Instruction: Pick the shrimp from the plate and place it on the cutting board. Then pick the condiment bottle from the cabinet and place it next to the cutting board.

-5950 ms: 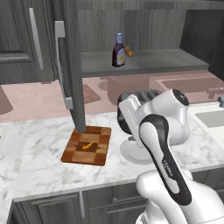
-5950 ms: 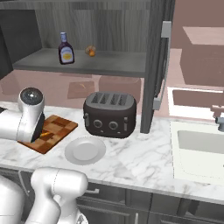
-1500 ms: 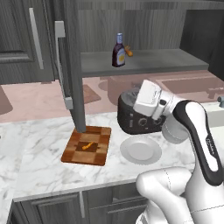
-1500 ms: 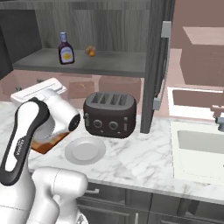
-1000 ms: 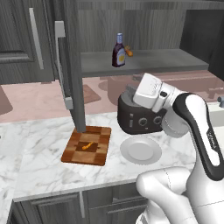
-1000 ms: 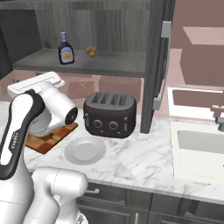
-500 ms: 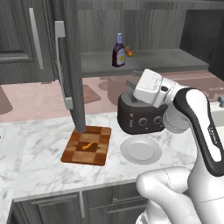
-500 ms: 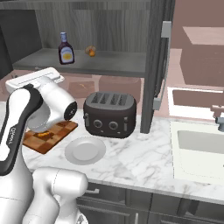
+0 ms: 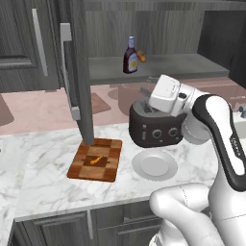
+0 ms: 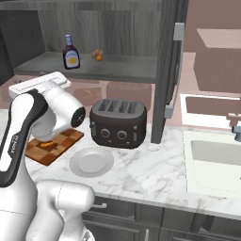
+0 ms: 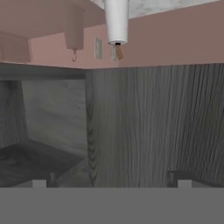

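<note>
on the counter, left base view: board (image 9: pixel 95 159) lies at the foot of the open cabinet door (image 9: pixel 80 81), with the shrimp (image 9: pixel 97 160) on its middle. plate (image 9: pixel 154 164) sits bare, just right of the board and in front of the toaster (image 9: pixel 154 129). bottle (image 9: pixel 130 55) stands upright on the cabinet (image 9: pixel 192 65) shelf, a small orange object (image 9: pixel 142 56) just beside it. arm's white hand is raised above the toaster, below shelf level; fingertips cannot be made out here.

right base view: bottle (image 10: pixel 71 52) at shelf left, orange object (image 10: pixel 98 55) near it to the right. board (image 10: pixel 56 143) partly hidden behind the arm; plate (image 10: pixel 92 161) in front of the toaster (image 10: pixel 118 122). sink (image 10: pixel 218 157) at right.

hand view: gripper (image 11: pixel 109 180) has its two tips standing wide apart, nothing between them. ahead is dark wood-grain cabinet panel (image 11: pixel 153 122); pink wall above.
</note>
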Controlling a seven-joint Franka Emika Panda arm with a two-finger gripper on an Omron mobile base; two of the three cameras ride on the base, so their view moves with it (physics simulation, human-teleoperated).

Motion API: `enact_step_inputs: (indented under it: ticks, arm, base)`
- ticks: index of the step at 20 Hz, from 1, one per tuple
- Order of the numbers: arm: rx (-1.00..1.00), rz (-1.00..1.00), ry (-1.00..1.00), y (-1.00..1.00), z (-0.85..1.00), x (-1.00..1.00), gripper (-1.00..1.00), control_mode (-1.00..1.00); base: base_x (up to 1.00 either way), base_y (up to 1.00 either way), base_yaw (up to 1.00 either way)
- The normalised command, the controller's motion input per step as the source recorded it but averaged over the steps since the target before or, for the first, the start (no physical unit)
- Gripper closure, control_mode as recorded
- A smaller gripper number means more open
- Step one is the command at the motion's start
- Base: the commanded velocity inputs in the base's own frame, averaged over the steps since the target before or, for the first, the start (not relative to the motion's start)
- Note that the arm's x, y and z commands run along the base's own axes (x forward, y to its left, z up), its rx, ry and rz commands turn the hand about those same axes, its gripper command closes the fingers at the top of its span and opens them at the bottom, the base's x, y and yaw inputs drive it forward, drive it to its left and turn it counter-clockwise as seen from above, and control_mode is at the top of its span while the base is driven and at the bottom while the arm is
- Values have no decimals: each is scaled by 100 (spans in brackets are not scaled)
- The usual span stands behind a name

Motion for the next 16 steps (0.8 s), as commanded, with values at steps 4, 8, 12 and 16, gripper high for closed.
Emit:
enact_step_inputs:
  ticks: [4, 8, 12, 16]
  arm:
    - [-4, 0, 2, -18, 10, 11, -100, -100]
    - [-5, 0, 1, -13, 22, 7, -100, -100]
    - [-6, 0, 1, -5, 28, 3, -100, -100]
    - [-5, 0, 0, 0, 25, 0, -100, -100]
  base:
    - [0, 0, 0]
    - [0, 0, 0]
    - [0, 0, 0]
    - [0, 0, 0]
